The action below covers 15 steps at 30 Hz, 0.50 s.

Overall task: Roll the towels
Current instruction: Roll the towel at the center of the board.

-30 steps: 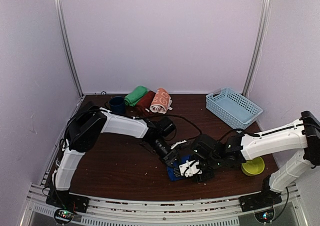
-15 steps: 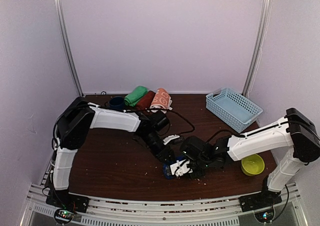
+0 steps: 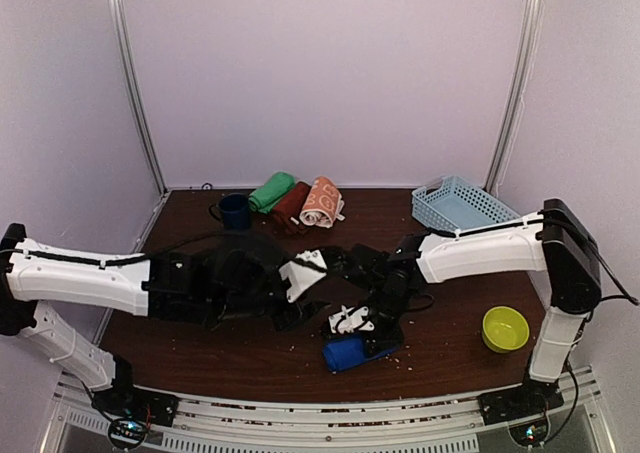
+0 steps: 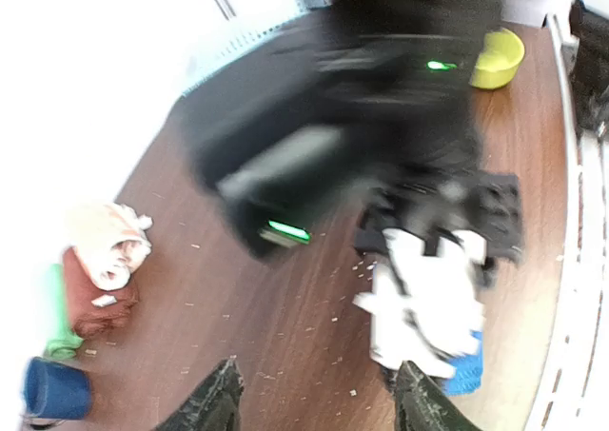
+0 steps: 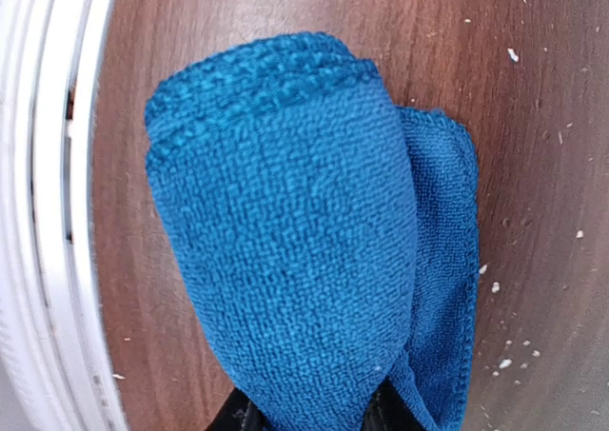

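The royal blue towel (image 5: pixel 285 241), a plush terry roll with a loose flap, is lying at 6 o'clock on the bench (image 3: pixel 250 365). The right tool (image 5: pixel 309 418) is pinching its end. The left tool (image 4: pixel 319 404) is gaping wide, holding nothing. The green towel (image 3: pixel 271 191), maroon towel (image 3: pixel 291 204) and orange towel (image 3: pixel 322 201) are sitting rolled at 12 o'clock.

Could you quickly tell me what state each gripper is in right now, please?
Left gripper: open, holding nothing.
Right gripper: closed on the rolled blue towel.
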{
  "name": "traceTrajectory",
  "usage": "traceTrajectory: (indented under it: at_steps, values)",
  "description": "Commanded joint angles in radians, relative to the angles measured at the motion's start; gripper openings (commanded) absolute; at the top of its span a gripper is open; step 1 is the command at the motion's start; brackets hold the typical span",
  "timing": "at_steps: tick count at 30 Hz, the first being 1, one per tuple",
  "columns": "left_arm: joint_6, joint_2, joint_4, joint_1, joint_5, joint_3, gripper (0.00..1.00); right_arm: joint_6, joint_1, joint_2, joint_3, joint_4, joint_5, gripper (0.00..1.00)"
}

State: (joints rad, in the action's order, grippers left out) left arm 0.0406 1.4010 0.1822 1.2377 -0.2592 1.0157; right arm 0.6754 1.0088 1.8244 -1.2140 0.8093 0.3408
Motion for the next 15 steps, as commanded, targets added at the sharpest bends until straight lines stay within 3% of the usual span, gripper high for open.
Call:
traceTrajectory:
  at_steps: [1, 5, 8, 11, 15]
  values:
    - [0.107, -0.054, -0.169, 0.101, -0.355, -0.087, 0.56, -0.016, -0.092, 0.152, -0.076, 0.215, 0.141, 0.20]
    - [0.170, -0.080, -0.213, 0.239, -0.484, -0.116, 0.53, -0.010, -0.147, 0.267, -0.170, 0.281, 0.192, 0.20]
    - [0.218, -0.052, -0.203, 0.271, -0.378, -0.121, 0.54, 0.004, -0.172, 0.347, -0.235, 0.333, 0.231, 0.20]
    - [0.206, 0.079, -0.126, 0.272, -0.264, -0.071, 0.56, 0.019, -0.190, 0.402, -0.285, 0.374, 0.275, 0.19]
    - [0.175, 0.256, -0.077, 0.269, -0.233, -0.006, 0.57, 0.009, -0.194, 0.418, -0.297, 0.360, 0.270, 0.19]
